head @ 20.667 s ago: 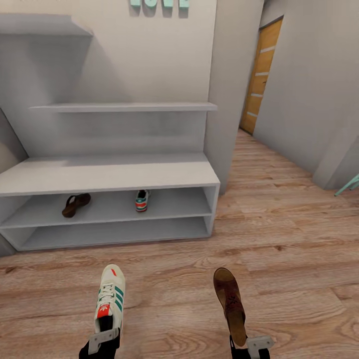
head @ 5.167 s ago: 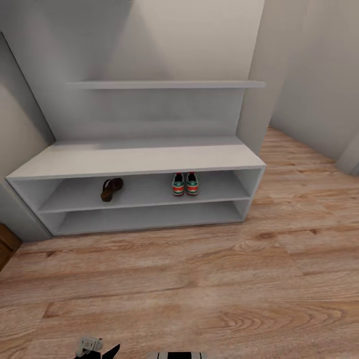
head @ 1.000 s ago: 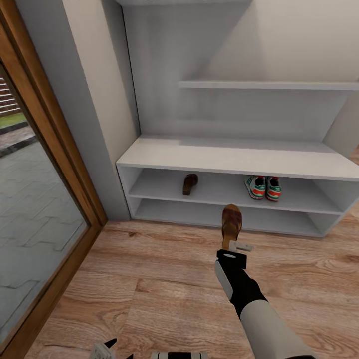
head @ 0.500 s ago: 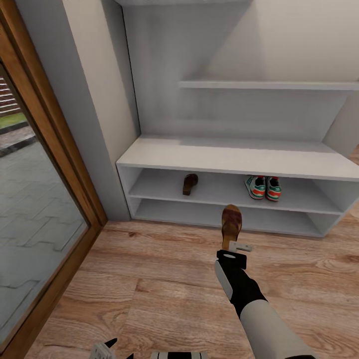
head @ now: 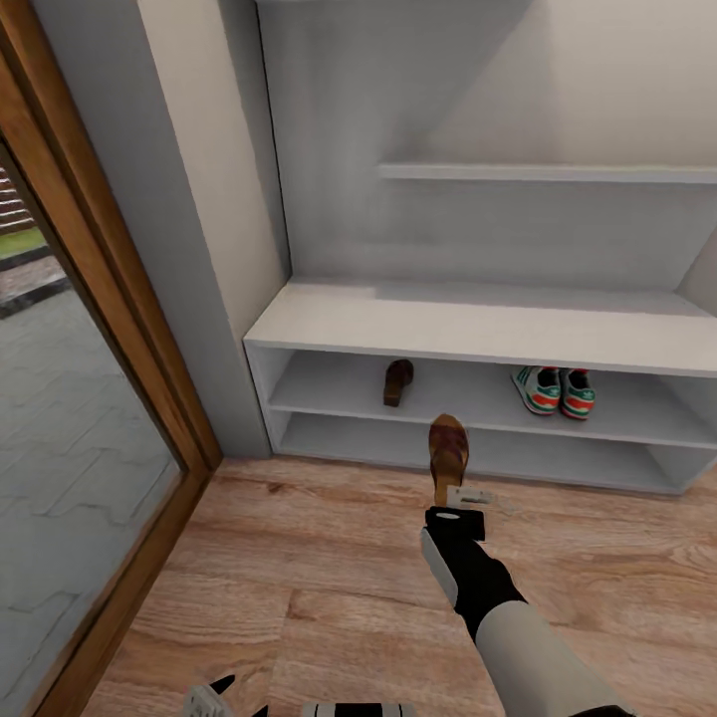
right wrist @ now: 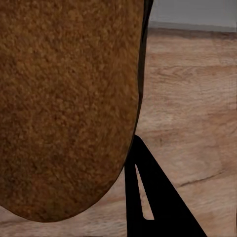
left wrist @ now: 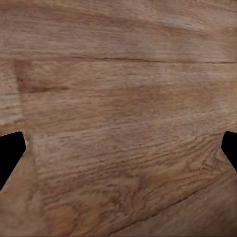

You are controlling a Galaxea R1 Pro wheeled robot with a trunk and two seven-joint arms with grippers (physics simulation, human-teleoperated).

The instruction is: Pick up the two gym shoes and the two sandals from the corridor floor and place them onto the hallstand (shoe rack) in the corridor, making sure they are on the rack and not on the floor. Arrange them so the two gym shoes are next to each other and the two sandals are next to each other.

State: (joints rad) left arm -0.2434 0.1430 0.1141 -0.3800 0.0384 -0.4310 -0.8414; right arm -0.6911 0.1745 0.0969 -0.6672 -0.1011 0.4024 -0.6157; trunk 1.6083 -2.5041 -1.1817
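In front of the hallstand, the right claw is pinching the last sandal by its heel end and holding it toe-forward above the corridor floor, short of the rack's front edge. In the right wrist view that sandal's brown insole sits close to the lens. The other sandal already lies on the upper of the two open shelves, toward its left half; the two gym shoes stand side by side on the same shelf, further right.

The step in hand looks like the final placing — three of four shoes are racked. The next move calls for carrying the held sandal forward and a little left, then setting it down just beside its mate.

The opening between shelf and bench top is low, so sandal and claw must go in fairly flat to clear both edges. Bare shelf lies between the racked sandal and the sneakers — ample room there.

The left claw hangs over bare planks, its finger tips spread wide with nothing between them.
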